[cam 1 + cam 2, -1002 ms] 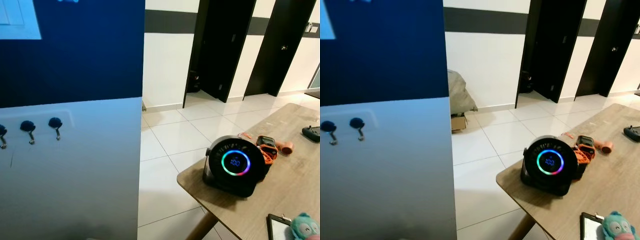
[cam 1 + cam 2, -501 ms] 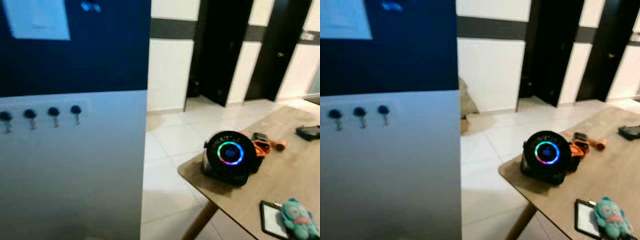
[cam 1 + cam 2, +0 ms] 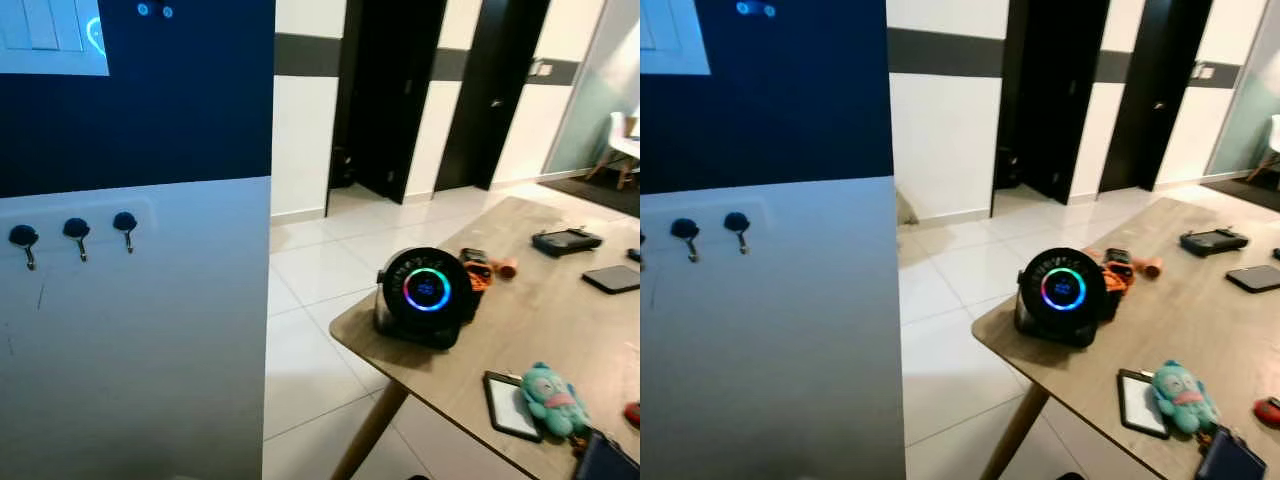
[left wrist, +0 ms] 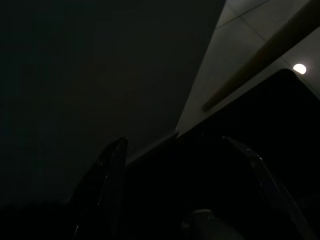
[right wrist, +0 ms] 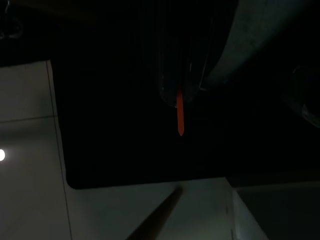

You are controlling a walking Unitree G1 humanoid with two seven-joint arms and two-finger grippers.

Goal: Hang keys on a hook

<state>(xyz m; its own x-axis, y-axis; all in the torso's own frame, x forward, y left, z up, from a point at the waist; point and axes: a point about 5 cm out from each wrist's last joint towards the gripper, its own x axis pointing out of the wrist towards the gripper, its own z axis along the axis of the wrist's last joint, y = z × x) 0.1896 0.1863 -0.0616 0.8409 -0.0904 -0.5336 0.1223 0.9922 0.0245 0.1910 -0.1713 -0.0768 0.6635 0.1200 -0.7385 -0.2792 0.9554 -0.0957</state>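
Three dark round hooks (image 3: 76,232) sit in a row on the pale lower half of the wall panel (image 3: 150,330) at the left, with nothing hanging from them. On the wooden table (image 3: 560,300) at the right, a teal plush charm (image 3: 1183,395) lies near the front edge beside a dark flat tablet (image 3: 1137,390). I cannot make out keys on it. In the dark left wrist view my left gripper (image 4: 185,190) hangs idle, its two black fingers (image 4: 112,185) spread apart. The right wrist view is dark, with a thin orange strip (image 5: 180,117) in it.
A black round device with a glowing colour ring (image 3: 424,292) stands at the table's near corner, with orange items (image 3: 478,270) behind it. Dark flat devices (image 3: 566,240) lie further along. White tiled floor (image 3: 310,350) runs between panel and table. Two dark doorways (image 3: 385,95) are behind.
The camera has shifted, so more of the table's right side and the plush charm now show. The hooks and table items themselves have not moved.
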